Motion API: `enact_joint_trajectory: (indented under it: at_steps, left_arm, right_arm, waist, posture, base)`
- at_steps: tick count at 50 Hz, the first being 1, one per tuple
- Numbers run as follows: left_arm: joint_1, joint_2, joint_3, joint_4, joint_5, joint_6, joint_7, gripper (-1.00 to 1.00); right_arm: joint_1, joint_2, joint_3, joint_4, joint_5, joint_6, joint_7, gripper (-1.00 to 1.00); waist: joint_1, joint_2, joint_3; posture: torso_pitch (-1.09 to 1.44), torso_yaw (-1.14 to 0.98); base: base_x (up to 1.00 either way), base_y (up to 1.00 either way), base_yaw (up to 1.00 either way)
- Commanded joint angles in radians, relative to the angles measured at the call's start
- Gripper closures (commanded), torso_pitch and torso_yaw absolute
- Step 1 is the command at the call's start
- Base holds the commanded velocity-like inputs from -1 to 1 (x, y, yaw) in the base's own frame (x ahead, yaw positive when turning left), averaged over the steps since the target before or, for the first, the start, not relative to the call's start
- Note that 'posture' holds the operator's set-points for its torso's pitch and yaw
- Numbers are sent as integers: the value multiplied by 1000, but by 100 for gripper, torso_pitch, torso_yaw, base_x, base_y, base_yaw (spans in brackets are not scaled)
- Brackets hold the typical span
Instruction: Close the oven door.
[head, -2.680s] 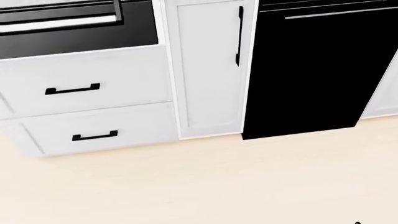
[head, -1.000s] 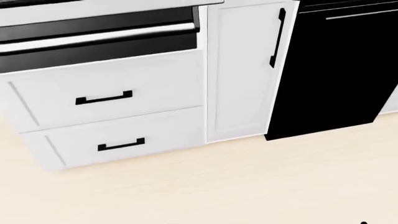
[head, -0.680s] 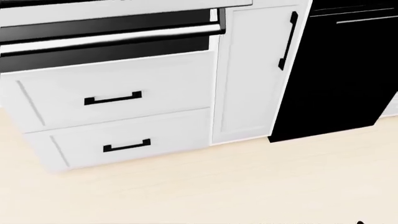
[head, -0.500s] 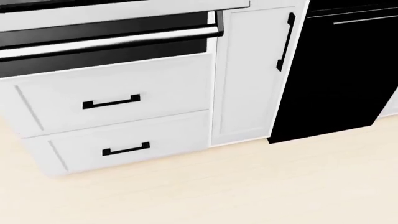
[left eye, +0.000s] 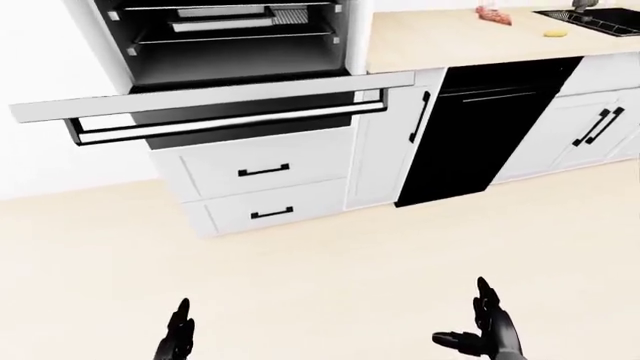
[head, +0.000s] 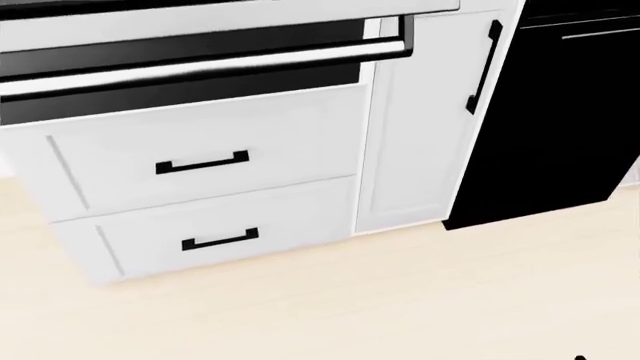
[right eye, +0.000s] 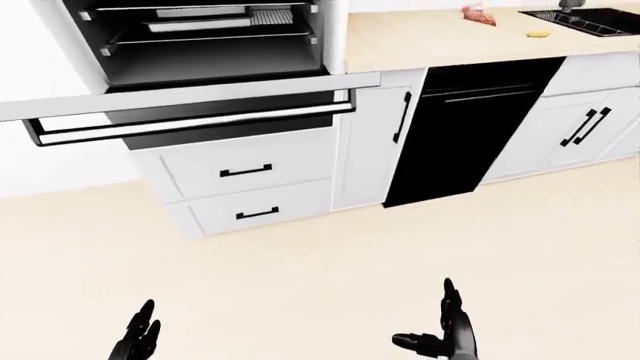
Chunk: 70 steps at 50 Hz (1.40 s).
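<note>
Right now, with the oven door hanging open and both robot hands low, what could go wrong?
1. The oven door juts out flat above the drawers; walking closer could bump it.
2. The left robot hand and right robot hand sit low, well below the door handle; a hurried upward swing might strike the door's underside.

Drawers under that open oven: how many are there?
2, stacked below the oven door: the upper drawer and the lower drawer directly beneath it, each with a black handle. None seem hidden.
</note>
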Motion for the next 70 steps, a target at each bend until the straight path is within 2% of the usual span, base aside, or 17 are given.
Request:
enact_joint_trajectory:
  at_steps: [1,2,6,11,14,16,25,29,31,38,41,43,55,59,60,65,70]
  left_arm:
    - [-9,16,3,-20,-5,-26,0,-100]
    - [-9,16,3,-20,-6,-26,0,-100]
    - [-9,17,2,-20,-4,-20,5,-100]
    - [-10,16,5,-20,-9,-18,0,-100]
    - [-10,15,5,-21,-11,-20,-6,-100]
    - [-11,14,5,-21,-14,-20,-12,-100]
    - [-13,14,3,-22,-18,-16,-15,-100]
    - [-12,14,4,-22,-24,-9,-19,-100]
    - [-13,14,4,-22,-25,-7,-19,-100]
    - [-13,13,4,-22,-30,0,-15,-100]
    - [-13,14,5,-22,-32,2,-13,-100]
    - [-14,13,3,-22,-32,0,-15,-100]
    - [-17,13,2,-23,-35,3,-23,-100]
    - [-16,14,3,-23,-36,2,-24,-100]
    - [-17,15,3,-23,-36,2,-25,-100]
    - [-16,14,2,-23,-38,2,-26,-100]
    - [-16,14,2,-23,-38,1,-26,-100]
  right_arm:
    - [-13,-12,-5,-20,5,-24,-2,-100]
    - [-13,-12,-5,-19,5,-24,-2,-100]
    - [-12,-11,-5,-20,6,-24,-1,-100]
    - [-12,-12,-5,-20,6,-24,-2,-100]
    - [-12,-12,-5,-20,7,-23,-2,-100]
    - [-12,-12,-5,-21,8,-23,-1,-100]
    - [-14,-11,-4,-21,9,-23,-2,-100]
    - [-13,-11,-4,-20,9,-23,-2,-100]
    - [-14,-11,-4,-20,9,-23,-2,-100]
    - [-12,-11,-4,-20,8,-24,-1,-100]
    - [-12,-11,-4,-20,8,-24,-2,-100]
    - [-13,-11,-4,-20,9,-23,-1,-100]
    - [-16,-12,-7,-20,10,-18,0,-100]
    - [-15,-12,-7,-20,12,-18,1,-100]
    - [-15,-12,-7,-20,12,-19,1,-100]
    - [-13,-12,-7,-20,12,-21,1,-100]
    - [-13,-12,-7,-21,14,-21,1,-100]
  waist:
    - [-6,22,-9]
    - [1,1,-15]
    - [-1,17,-17]
    - [1,96,-8]
    - [-1,172,-37]
    - [10,144,-10]
    - [9,57,-7]
    - [6,-14,-14]
    - [-2,16,-13]
    - [3,46,-10]
    - [2,101,-9]
    - [6,174,-27]
    - [10,49,-7]
    - [4,-37,-25]
    - [-7,20,-8]
    - [-1,17,-18]
    - [2,96,-9]
  posture:
    - [0,0]
    - [0,0]
    - [0,0]
    - [0,0]
    - [0,0]
    - [0,0]
    - [0,0]
    - [0,0]
    - [0,0]
    - [0,0]
    - [0,0]
    - [0,0]
    - [0,0]
    - [0,0]
    - [0,0]
    - [0,0]
    - [0,0]
  base:
    - [0,29,0]
    - [0,29,0]
    - [0,29,0]
    - [0,29,0]
    - [0,29,0]
    - [0,29,0]
    - [0,29,0]
    - [0,29,0]
    - [0,29,0]
    - [0,29,0]
    - [0,29,0]
    - [0,29,0]
    - [0,29,0]
    - [0,29,0]
    - [0,29,0]
    - [0,29,0]
    - [0,28,0]
